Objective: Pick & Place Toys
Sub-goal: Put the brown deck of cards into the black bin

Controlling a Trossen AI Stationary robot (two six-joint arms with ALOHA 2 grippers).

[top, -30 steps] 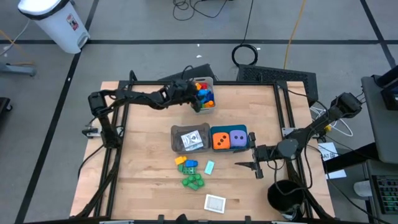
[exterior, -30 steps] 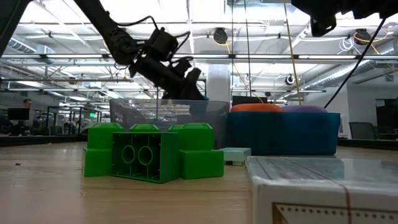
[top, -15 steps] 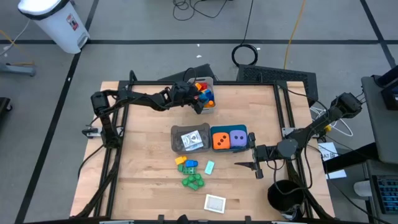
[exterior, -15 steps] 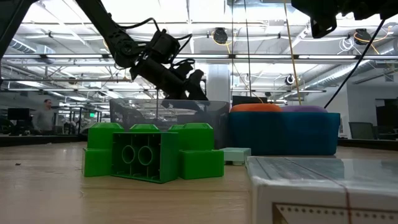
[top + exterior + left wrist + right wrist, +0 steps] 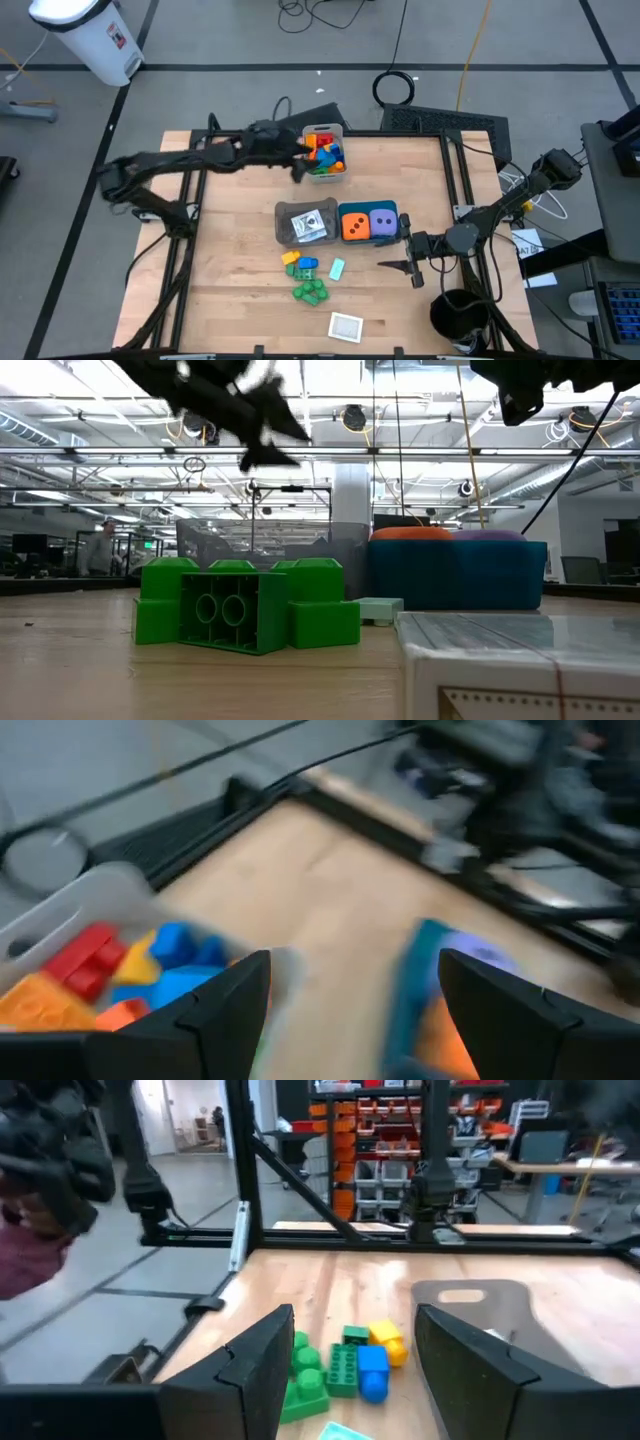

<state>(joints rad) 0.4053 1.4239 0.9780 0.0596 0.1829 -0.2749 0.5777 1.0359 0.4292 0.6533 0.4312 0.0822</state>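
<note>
The left gripper [image 5: 297, 165] hangs open and empty just left of the far bin [image 5: 337, 129], which holds red, blue and orange bricks [image 5: 324, 152]. The right gripper [image 5: 398, 266] waits open at the right, near the teal bin [image 5: 403, 222] with two dice [image 5: 366, 225]. Green bricks [image 5: 311, 290] and a card [image 5: 346, 326] lie on the near table [image 5: 230, 270].

The worktop [image 5: 230, 270] was pale wood with visible grain, framed in matt black metal. The green bricks [image 5: 240, 615] were smooth, slightly glossy plastic. The grey bin [image 5: 283, 222] looked like translucent plastic, and the teal bin [image 5: 460, 575] was matt and opaque.
</note>
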